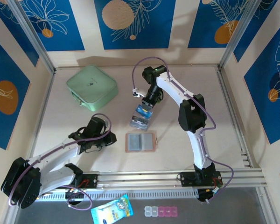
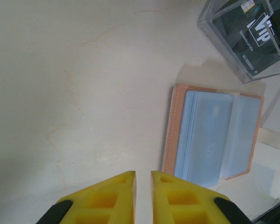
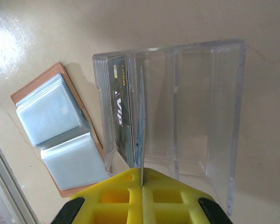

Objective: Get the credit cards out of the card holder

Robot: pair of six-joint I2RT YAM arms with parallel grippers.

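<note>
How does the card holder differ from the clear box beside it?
The card holder is tan-pink with greyish sleeves; the clear box is see-through. The card holder lies open and flat; the clear box has upright walls. A dark card shows in the clear box; the card holder's contents are unclear. Both rest on the table.

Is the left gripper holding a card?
No, the left gripper is empty, poised over bare table beside the open card holder.

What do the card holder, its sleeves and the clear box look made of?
The card holder looks like tan-pink leather or imitation, matte, with a stitched edge. Its sleeves look like soft greyish clear plastic, glossy. The box looks like rigid transparent plastic, perhaps acrylic: sharp bright edges, see-through walls.
</note>
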